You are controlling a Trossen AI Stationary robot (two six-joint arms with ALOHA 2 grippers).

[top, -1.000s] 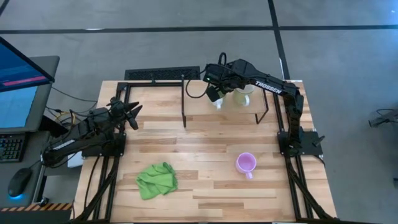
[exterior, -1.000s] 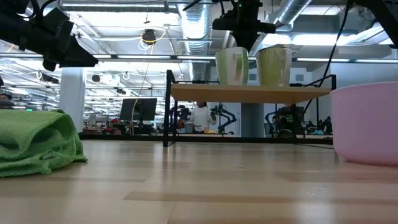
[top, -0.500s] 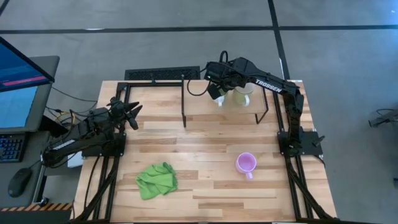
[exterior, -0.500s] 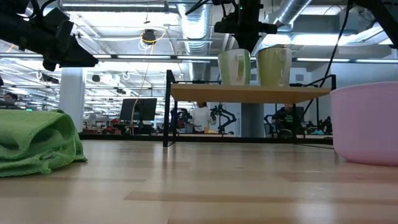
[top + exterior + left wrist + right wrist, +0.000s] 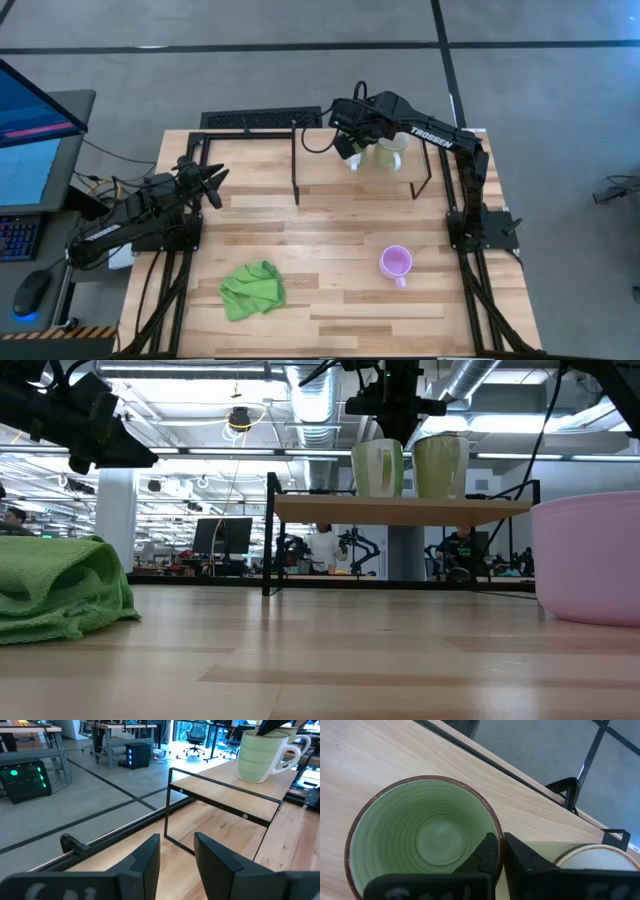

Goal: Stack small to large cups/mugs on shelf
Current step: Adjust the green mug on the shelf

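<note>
The right gripper [image 5: 499, 851] pinches the rim of the green mug [image 5: 422, 837], which stands on the shelf [image 5: 400, 510] just beside the cream mug [image 5: 440, 466]. The purple mug [image 5: 396, 264] sits on the table [image 5: 330, 300], well apart. The left gripper [image 5: 176, 855] hangs spread over the table's left side.

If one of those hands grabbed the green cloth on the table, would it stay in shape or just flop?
The green cloth would probably flop: it lies crumpled in soft folds, so it would likely drape and hang from the pinch. It looks thin and light, so a push would probably bunch or slide it, not roll it.
</note>
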